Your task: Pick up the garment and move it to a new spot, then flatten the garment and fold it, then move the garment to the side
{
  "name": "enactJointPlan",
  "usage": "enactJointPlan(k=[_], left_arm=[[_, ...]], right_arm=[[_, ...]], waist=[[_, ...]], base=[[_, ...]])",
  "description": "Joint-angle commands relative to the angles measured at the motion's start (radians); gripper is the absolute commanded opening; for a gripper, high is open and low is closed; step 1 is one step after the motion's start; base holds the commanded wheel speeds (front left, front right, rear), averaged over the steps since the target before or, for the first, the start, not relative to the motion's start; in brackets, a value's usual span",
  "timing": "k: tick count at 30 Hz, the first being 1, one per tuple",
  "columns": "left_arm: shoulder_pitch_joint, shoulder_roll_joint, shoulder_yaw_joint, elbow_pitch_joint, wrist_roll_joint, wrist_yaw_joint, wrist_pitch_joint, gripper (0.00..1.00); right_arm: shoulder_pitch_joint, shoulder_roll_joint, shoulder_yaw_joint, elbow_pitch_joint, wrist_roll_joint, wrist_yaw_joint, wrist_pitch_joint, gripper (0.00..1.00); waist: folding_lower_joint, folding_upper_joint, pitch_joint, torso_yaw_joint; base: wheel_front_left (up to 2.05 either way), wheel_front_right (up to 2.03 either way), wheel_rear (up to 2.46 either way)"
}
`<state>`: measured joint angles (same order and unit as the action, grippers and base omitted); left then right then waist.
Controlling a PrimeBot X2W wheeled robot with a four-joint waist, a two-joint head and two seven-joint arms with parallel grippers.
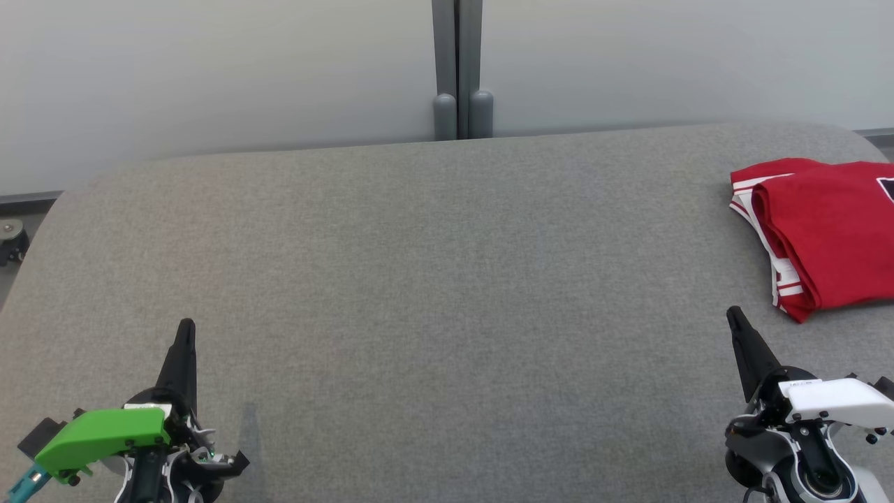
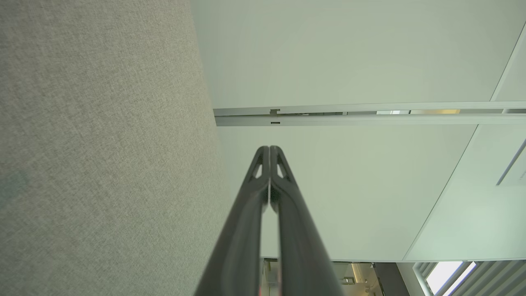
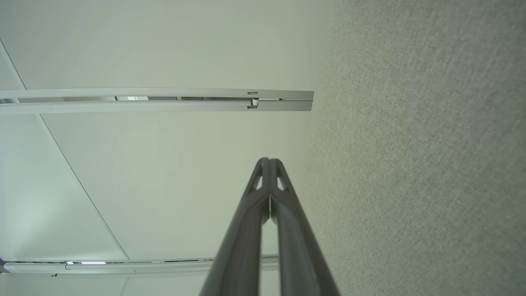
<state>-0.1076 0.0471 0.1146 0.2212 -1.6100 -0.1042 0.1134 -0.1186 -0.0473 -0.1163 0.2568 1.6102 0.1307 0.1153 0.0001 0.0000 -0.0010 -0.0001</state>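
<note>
The garment [image 1: 824,237] is a red shirt with white stripes, lying folded on the grey table [image 1: 433,279] at the far right edge of the head view, partly cut off by the frame. My left gripper [image 1: 186,325] rests at the lower left, shut and holding nothing, far from the garment. My right gripper [image 1: 732,311] sits at the lower right, shut and empty, its tip a short way below and left of the garment's near corner. In the wrist views both the left gripper [image 2: 269,147] and the right gripper [image 3: 268,159] show their fingers pressed together.
A pale partition wall with a grey vertical post [image 1: 457,70] stands behind the table's far edge. A caster wheel [image 1: 10,241] shows off the table's left side. The table top [image 2: 102,144] runs beside each gripper in the wrist views.
</note>
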Motion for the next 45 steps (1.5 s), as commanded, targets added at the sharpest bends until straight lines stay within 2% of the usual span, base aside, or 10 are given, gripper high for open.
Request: enactJointPlan(k=[1,45], left_arm=[[-0.01,0.007,0.003,-0.003,-0.004,0.003,0.004,0.0],[-0.01,0.007,0.003,-0.003,-0.004,0.003,0.004,0.0]], right_arm=[[-0.006,-0.006,-0.002,-0.004,0.002,0.0,0.004,0.0],[-0.006,-0.005,-0.002,-0.004,0.002,0.0,0.004,0.0]], waist=[[-0.0001,0.0,0.0,0.0],[-0.0001,0.0,0.0,0.0]], base=[[0.0,0.0,0.0],[0.0,0.0,0.0]])
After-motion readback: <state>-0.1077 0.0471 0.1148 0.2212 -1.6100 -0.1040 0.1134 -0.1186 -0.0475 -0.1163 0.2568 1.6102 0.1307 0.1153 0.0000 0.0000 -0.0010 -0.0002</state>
